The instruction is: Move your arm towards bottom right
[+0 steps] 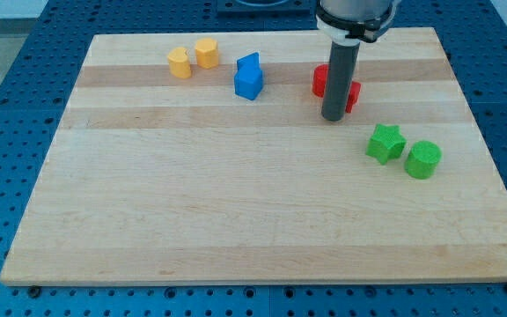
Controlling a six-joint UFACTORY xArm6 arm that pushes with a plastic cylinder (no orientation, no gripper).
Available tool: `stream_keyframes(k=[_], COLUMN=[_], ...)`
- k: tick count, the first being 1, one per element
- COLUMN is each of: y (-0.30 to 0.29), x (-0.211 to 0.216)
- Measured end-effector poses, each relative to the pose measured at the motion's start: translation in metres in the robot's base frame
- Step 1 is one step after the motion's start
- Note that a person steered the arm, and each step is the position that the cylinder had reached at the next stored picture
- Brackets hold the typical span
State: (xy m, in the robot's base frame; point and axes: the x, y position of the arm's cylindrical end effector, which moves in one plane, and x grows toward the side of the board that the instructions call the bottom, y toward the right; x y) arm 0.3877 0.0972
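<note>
My dark rod comes down from the view's top, and my tip (334,117) rests on the wooden board (236,211) right of its centre, in the upper part. A red block (321,81) sits just behind the rod and is partly hidden by it. A green star block (385,143) lies to the lower right of my tip, and a green cylinder (423,159) lies next to it, further right. A blue block (248,77) sits to the upper left of my tip.
Two yellow blocks, one (179,62) left of the other (206,53), sit near the board's top left. A blue perforated table (7,106) surrounds the board on all sides.
</note>
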Motion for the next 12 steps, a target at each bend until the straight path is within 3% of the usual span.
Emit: stream_keyframes(k=[3, 5, 6, 8, 12], y=[-0.019, -0.168, -0.229, -0.238, -0.235], x=[0.031, 0.049, 0.028, -0.006, -0.034])
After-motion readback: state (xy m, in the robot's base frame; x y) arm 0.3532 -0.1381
